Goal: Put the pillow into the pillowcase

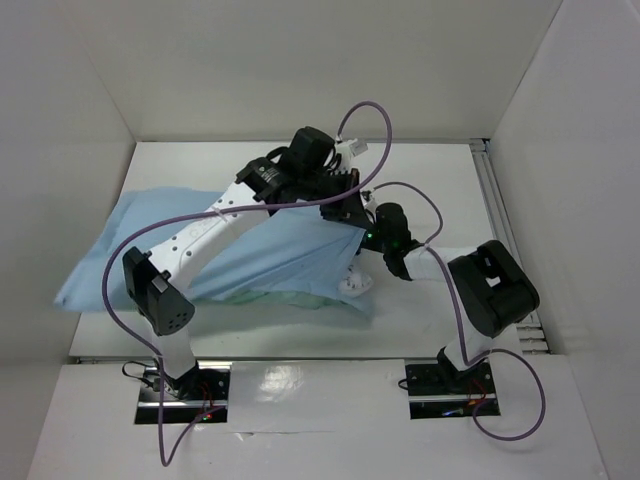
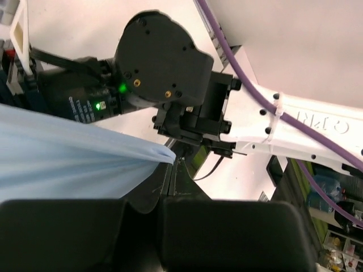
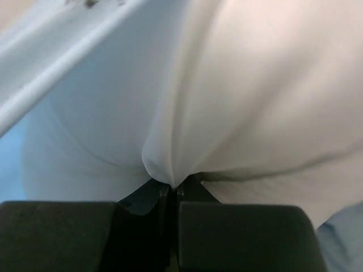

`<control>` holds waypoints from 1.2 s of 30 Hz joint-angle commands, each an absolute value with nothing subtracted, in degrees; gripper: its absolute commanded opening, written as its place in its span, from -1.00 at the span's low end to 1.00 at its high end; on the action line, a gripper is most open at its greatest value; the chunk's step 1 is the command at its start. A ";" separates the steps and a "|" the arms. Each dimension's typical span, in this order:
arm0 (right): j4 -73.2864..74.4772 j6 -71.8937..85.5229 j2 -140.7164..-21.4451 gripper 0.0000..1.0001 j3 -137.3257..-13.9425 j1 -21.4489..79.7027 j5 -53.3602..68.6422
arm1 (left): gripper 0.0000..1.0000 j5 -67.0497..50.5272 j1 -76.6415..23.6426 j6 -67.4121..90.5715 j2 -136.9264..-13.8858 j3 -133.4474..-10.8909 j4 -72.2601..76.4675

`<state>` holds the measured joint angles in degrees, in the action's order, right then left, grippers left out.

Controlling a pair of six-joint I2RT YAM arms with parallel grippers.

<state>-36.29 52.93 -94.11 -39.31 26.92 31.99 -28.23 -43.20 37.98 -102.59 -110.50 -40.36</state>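
The light-blue pillowcase lies bulging across the left and middle of the table, with a mint-green edge along its near side. My left gripper is shut on the pillowcase's right edge and holds it lifted; the left wrist view shows the blue fabric pinched at its closed tips. A bit of the white pillow shows at the opening. My right gripper sits at that opening, shut on a fold of pillow fabric at its tips. Pillowcase cloth is at the left of that view.
White walls enclose the table at the back and on both sides. A metal rail runs along the table's right edge. Purple cables loop above both arms. My right arm's black wrist sits close in front of the left gripper.
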 commanded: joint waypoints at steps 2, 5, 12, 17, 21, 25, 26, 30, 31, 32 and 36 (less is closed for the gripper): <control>-39.37 52.82 -95.27 -1.00 -39.81 29.70 33.31 | -0.73 -34.46 -44.21 39.38 -96.68 -111.97 -30.13; -39.37 52.30 -93.96 -1.00 -37.71 29.71 33.84 | 0.23 -33.23 -41.75 38.14 -96.68 -112.50 -35.14; -31.74 48.44 -87.98 -1.00 -36.39 30.23 32.52 | 0.63 -28.66 -34.64 32.53 -98.35 -117.25 -45.60; -24.71 43.86 -83.95 -1.00 -32.97 30.23 31.03 | -0.72 -28.65 -28.67 31.46 -97.82 -115.84 -46.41; -22.25 40.62 -80.78 -1.00 -32.26 30.23 31.03 | 0.58 -25.41 -26.64 30.33 -99.57 -115.22 -49.55; -16.54 34.29 -75.33 -1.00 -32.26 32.78 26.56 | 0.74 -15.93 -26.10 29.79 -107.12 -119.61 -58.85; -15.39 32.54 -74.19 -1.00 -32.26 33.39 25.15 | 0.74 -14.26 -26.10 29.79 -108.62 -119.62 -59.93; -12.57 31.20 -69.70 -1.00 -30.24 34.62 21.97 | 0.84 -11.61 -27.50 29.27 -112.67 -117.78 -60.47; -12.57 31.20 -69.09 -1.00 -29.71 34.63 21.28 | 0.84 -10.73 -27.51 29.27 -113.20 -117.77 -59.86; -11.87 30.68 -69.08 -1.00 -29.71 34.63 20.75 | 0.84 -9.77 -28.03 29.88 -113.90 -117.77 -59.85; -10.55 30.67 -69.08 -1.00 -29.71 34.63 19.43 | 0.21 -12.90 -28.04 27.87 -118.12 -121.36 -61.78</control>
<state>-15.79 33.52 -69.60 -30.85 34.33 23.40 -12.08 -27.59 30.24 -117.32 -117.56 -59.77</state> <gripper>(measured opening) 0.038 0.674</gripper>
